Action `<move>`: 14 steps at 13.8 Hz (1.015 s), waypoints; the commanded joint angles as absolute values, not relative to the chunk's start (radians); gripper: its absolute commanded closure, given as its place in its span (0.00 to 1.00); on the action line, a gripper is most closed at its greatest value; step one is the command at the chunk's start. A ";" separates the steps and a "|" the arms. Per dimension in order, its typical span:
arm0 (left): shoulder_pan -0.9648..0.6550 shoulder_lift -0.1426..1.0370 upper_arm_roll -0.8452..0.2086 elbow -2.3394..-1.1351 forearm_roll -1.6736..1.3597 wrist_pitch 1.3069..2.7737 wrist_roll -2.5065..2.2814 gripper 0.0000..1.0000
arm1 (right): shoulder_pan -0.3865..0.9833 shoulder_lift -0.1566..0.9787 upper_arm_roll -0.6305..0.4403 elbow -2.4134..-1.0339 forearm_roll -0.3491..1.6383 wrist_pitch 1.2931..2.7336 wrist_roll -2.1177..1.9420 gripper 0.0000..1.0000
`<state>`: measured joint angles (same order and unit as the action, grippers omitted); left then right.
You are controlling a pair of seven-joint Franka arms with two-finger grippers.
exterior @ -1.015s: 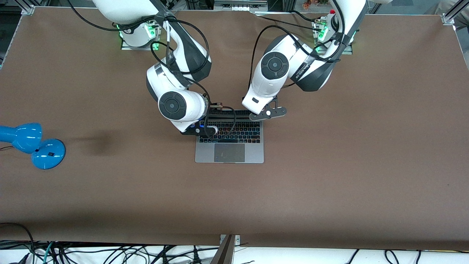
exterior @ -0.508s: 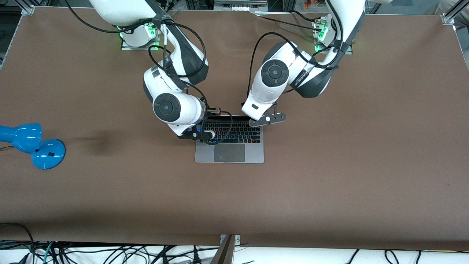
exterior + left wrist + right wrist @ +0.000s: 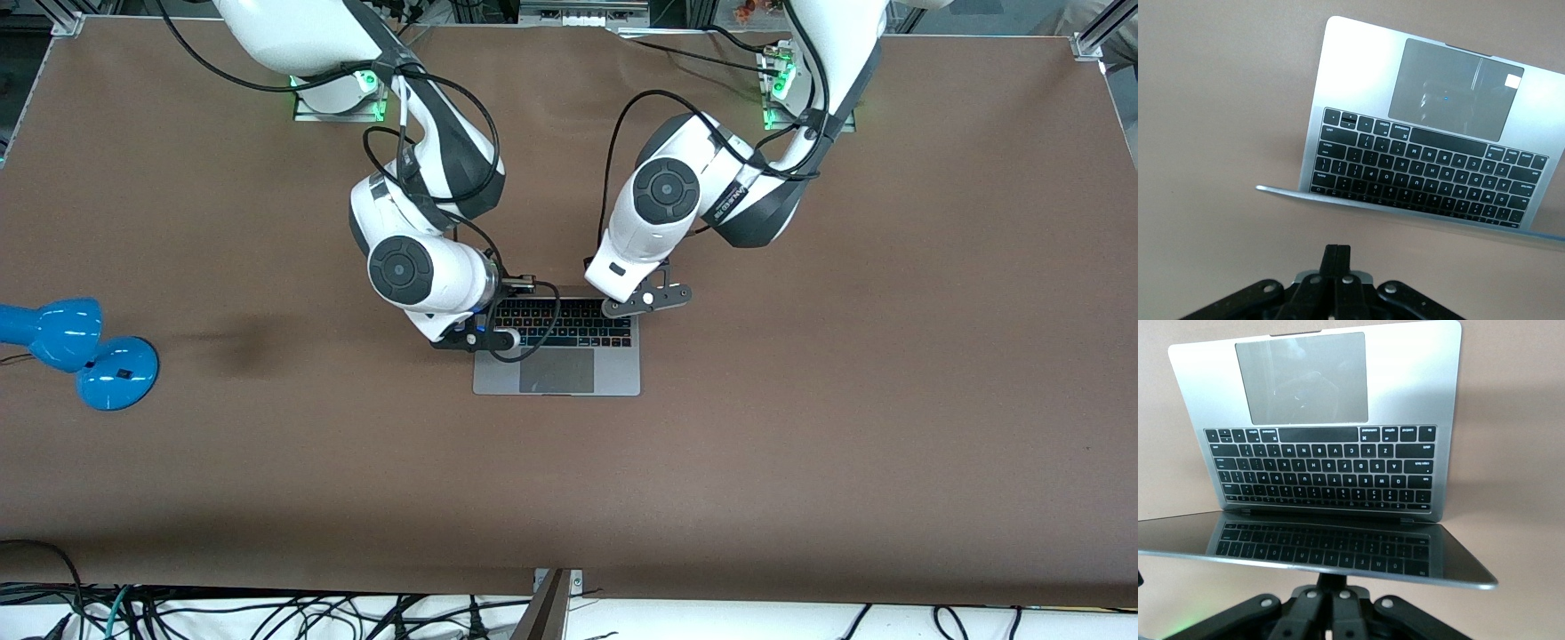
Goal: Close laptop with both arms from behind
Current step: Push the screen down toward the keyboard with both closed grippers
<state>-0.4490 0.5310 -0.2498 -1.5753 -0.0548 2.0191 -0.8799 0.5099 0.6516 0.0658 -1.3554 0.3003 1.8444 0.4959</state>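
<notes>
Now I see the laptop [image 3: 556,356] half-shut; both closed, empty grippers [image 3: 1336,257] [image 3: 1333,587] show only from the wrists.

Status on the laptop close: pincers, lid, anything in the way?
Left pincer and right pincer both shut, at the lid's back. Laptop partly closed, keyboard showing. Blue lamp at the right arm's end, well off.

Front camera sat high across counter [image 3: 800,444], faced robot bases, looked steeply down, took in whole brown surface. Left wrist camera looked down past left tool [image 3: 1336,267] onto laptop [image 3: 1358,67], close range. Right wrist camera looked past right tool [image 3: 1338,600] at same laptop, closer. All three views shared keyboard [image 3: 569,322] and trackpad [image 3: 1301,377].
</notes>
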 commanded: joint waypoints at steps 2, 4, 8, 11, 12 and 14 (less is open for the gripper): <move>-0.449 0.590 -0.236 -1.499 -0.048 2.011 -0.861 1.00 | 0.503 0.679 0.066 -1.345 0.304 1.896 0.477 0.98; -0.449 0.620 -0.236 -1.467 -0.028 2.010 -0.864 1.00 | 0.505 0.689 0.061 -1.345 0.304 1.907 0.477 0.98; -0.451 0.672 -0.221 -1.413 -0.015 2.010 -0.864 1.00 | 0.503 0.695 0.054 -1.345 0.304 1.933 0.428 0.98; -0.451 0.709 -0.212 -1.382 0.000 2.010 -0.864 1.00 | 0.505 0.706 0.048 -1.345 0.304 1.942 0.425 0.98; -0.451 0.716 -0.210 -1.378 0.011 2.010 -0.864 1.00 | 0.505 0.710 0.048 -1.345 0.302 1.953 0.420 0.98; -0.451 0.727 -0.210 -1.370 0.012 2.011 -0.864 1.00 | 0.505 0.727 0.048 -1.345 0.302 1.988 0.414 0.98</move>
<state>-0.4479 0.6925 -0.2127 -1.4214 -0.0161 2.0204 -0.8759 0.5074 0.7060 0.0465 -1.3551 0.3001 1.9591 0.4352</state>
